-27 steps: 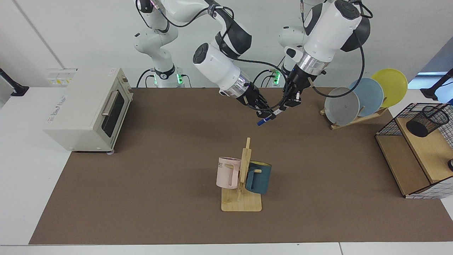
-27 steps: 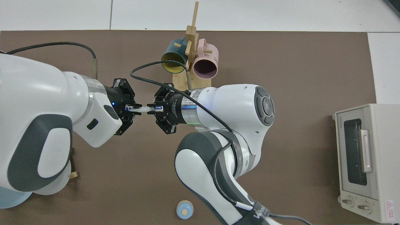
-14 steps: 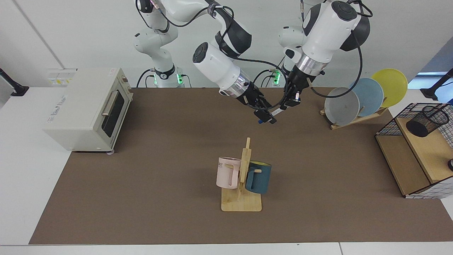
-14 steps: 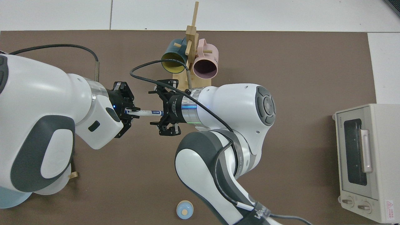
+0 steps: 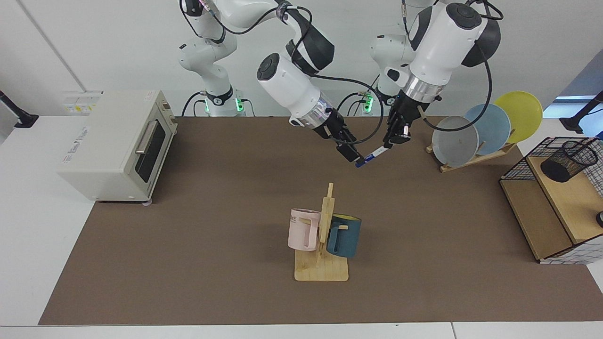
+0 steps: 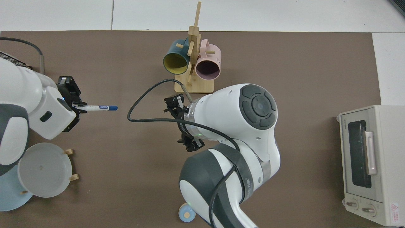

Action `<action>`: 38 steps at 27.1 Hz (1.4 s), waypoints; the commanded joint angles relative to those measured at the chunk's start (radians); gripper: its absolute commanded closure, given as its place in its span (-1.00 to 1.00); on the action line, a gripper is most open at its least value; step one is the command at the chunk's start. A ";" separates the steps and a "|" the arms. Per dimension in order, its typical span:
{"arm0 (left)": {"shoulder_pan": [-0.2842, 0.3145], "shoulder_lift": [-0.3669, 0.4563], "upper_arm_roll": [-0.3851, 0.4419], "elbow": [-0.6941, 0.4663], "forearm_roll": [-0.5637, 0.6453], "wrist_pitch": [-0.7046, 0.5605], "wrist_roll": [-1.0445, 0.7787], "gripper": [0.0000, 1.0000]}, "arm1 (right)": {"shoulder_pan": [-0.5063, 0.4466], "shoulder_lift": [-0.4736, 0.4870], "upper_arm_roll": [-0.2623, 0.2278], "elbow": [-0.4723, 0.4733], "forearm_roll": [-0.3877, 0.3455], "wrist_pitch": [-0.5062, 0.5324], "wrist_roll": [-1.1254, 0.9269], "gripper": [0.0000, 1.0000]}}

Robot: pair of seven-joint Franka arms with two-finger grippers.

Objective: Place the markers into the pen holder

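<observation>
The marker (image 5: pixel 373 154), white with a blue cap, hangs in the air above the back of the brown mat, cap end pointing down toward the right arm. My left gripper (image 5: pixel 395 140) is shut on its bare end; the top view shows the marker (image 6: pixel 96 107) sticking out level from the left gripper (image 6: pixel 77 106). My right gripper (image 5: pixel 349 150) is about a marker's length from the cap, apart from it, with its fingers spread wide, as the right gripper (image 6: pixel 183 124) also shows from above. The pen holder (image 5: pixel 568 161), a black mesh cup, stands upright on the top wooden shelf at the far right.
A wire rack with wooden shelves (image 5: pixel 541 221) stands at the mat's right edge, with a plate rack (image 5: pixel 485 129) behind it. A mug tree (image 5: pixel 322 235) with pink and teal mugs stands mid-mat. A toaster oven (image 5: pixel 118 141) sits at the left. A small blue disc (image 6: pixel 186 214) lies near the right arm.
The right gripper opened and let go of the marker, then drew back. The left gripper carried the marker away from it, toward the plate rack side.
</observation>
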 commanded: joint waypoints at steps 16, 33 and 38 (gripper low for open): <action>0.004 0.001 0.220 0.118 0.298 -0.127 0.117 1.00 | -0.274 -0.204 -0.007 -0.025 -0.285 -0.402 -0.740 -1.00; 0.009 0.050 0.341 0.214 0.611 -0.032 0.381 1.00 | -0.508 -0.250 -0.010 -0.018 -0.448 -0.480 -1.339 -1.00; 0.013 0.053 0.409 0.207 0.606 0.029 0.423 1.00 | -0.569 -0.255 -0.010 -0.014 -0.476 -0.485 -1.503 -1.00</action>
